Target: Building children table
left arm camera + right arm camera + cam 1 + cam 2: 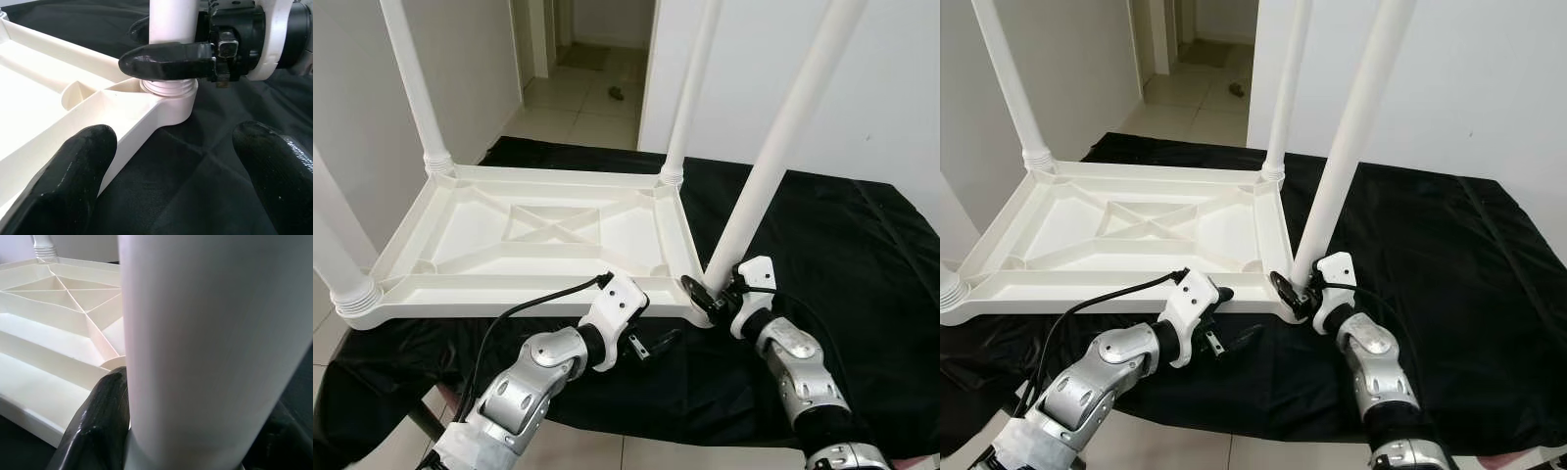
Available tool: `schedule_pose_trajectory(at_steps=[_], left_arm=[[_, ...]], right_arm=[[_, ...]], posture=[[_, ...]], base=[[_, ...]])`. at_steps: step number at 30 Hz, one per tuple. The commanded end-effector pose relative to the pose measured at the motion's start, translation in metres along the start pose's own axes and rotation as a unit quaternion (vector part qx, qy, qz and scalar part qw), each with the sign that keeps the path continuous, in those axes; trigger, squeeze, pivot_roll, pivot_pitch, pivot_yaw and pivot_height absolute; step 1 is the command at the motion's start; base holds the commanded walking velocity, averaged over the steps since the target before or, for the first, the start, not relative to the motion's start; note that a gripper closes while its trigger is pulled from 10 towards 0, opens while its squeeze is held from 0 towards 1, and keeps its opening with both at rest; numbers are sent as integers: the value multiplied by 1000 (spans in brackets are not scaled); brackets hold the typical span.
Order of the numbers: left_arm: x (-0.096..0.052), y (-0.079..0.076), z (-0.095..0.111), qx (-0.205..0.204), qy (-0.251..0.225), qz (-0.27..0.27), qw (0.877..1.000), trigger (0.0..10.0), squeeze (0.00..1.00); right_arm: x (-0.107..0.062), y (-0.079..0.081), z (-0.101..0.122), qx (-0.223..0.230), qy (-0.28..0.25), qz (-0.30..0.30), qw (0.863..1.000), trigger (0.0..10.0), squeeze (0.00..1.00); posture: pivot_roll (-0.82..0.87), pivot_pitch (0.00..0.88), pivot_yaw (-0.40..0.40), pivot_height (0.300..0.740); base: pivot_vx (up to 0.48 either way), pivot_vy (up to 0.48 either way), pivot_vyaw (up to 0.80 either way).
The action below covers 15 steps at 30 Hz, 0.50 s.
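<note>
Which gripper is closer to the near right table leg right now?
Right. The right gripper is clamped around the base of the near right leg at its socket. The left gripper hangs open just short of that corner, over the black cloth.

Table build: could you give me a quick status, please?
Right gripper shut on the near right leg at its base. Left gripper open, beside the tabletop edge. Four legs up; nothing blocking.

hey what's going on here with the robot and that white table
The robot is assembling a white table top lying upside down on a black cloth. Its right gripper is closed around the base of the near right leg, at its corner socket. The left gripper hovers open beside that corner. The other three legs stand in their sockets.
</note>
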<state>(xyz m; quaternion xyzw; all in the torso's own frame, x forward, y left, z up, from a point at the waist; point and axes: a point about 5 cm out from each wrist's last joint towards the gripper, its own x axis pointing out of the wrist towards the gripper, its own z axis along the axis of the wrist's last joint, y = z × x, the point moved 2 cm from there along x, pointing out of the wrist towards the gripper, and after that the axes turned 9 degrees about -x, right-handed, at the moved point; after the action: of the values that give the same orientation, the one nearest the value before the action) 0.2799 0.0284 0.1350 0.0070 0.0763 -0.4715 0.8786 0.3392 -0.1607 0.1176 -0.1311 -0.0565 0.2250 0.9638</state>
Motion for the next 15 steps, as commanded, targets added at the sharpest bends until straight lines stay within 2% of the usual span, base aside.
schedule_pose_trajectory(at_steps=[1,2,3,4,6,10,11,12,13,14,15], left_arm=[[-1,-4,-2,-1,7,-24,1000,10000,0],[-2,-2,-1,-1,6,-21,1000,10000,0],[-2,-2,-1,-1,6,-21,1000,10000,0],[-2,-1,-1,-1,6,-18,1000,10000,0],[-2,0,0,-1,5,-15,1000,10000,0],[-2,1,0,-1,4,-14,1000,10000,0],[-1,1,1,-1,3,-14,1000,10000,0],[0,1,2,0,2,-12,1000,10000,0],[0,1,2,0,2,-12,1000,10000,0],[1,1,3,-1,-1,-12,1000,10000,0],[1,1,3,-1,-1,-12,1000,10000,0]], right_arm=[[-3,4,-9,13,21,-29,999,0,43],[-3,3,-6,18,19,-72,997,0,43],[-3,3,-6,18,19,-72,997,0,43],[-4,1,-6,14,31,-118,992,0,39],[-5,0,-5,25,35,-169,985,0,39],[-6,2,-4,28,37,-186,981,0,35],[-7,4,-4,25,41,-207,977,0,35],[-11,4,-1,22,44,-257,965,0,16],[-11,4,-1,22,44,-257,965,0,16],[-15,6,0,16,52,-293,955,0,0],[-15,6,0,16,52,-293,955,0,0]], posture=[[35,0,-57,740],[35,0,-58,740],[35,0,-58,740],[33,0,-59,740],[31,0,-59,740],[29,0,-60,740],[28,0,-61,740],[25,0,-59,740],[25,0,-59,740],[22,0,-57,740],[22,0,-57,740]], base=[[0,0,0],[0,0,0],[0,0,0],[0,0,0],[0,0,0],[0,0,0],[0,0,0],[0,0,0],[0,0,0],[0,0,0],[0,0,0]])
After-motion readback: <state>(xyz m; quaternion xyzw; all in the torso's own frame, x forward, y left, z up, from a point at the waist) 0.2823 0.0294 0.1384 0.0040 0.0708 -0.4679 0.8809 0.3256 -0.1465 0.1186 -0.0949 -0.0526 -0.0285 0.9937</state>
